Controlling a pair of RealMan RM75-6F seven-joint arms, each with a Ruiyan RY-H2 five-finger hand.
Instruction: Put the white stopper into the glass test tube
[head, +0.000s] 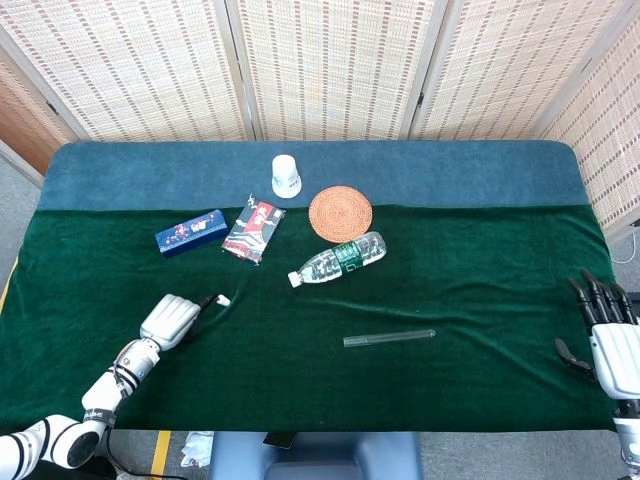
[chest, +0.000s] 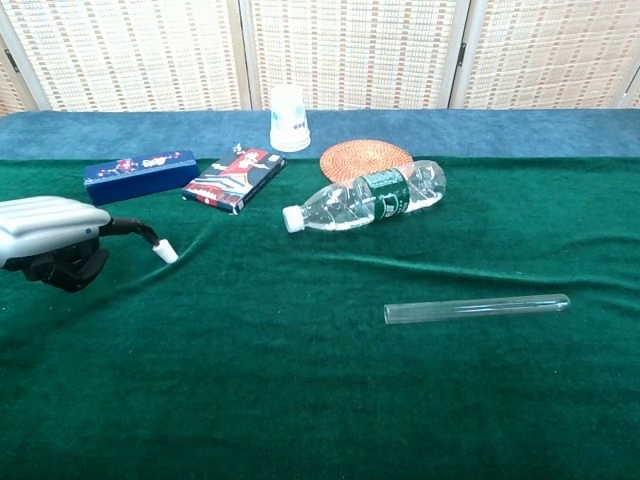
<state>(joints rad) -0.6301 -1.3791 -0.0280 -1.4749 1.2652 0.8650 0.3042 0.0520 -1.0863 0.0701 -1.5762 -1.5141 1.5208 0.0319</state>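
A: Stopper first. Where is it?

B: White stopper (chest: 165, 251) sits at the tip of the left hand (head: 172, 321), pinched in the dark fingertips (chest: 140, 232) just off the green cloth (chest: 300, 400). Held at the very tip, I'd say so the plug end is free to go into a mouth.

A: Rest of that hand?

B: Other fingers curled in, knuckles up. Only the pinch is doing anything.

A: And the tube?

B: Glass test tube (chest: 476, 308) lies flat on the cloth, well off to the right of the left hand, between the two hands. Its open end seems to face the left hand, rounded end away, so the stopper could meet it head on.

A: Right hand?

B: Right hand (head: 612, 343) is at the right table edge, fingers spread, holding nothing, well apart from the tube. Parked, probably waiting to steady it.

A: Clutter?

B: Beyond the left hand: blue box (chest: 139, 173), red packet (chest: 234, 179), water bottle (chest: 365, 196) on its side, woven coaster (chest: 366, 160), paper cup (chest: 288, 117). All clear of the line from stopper to tube.
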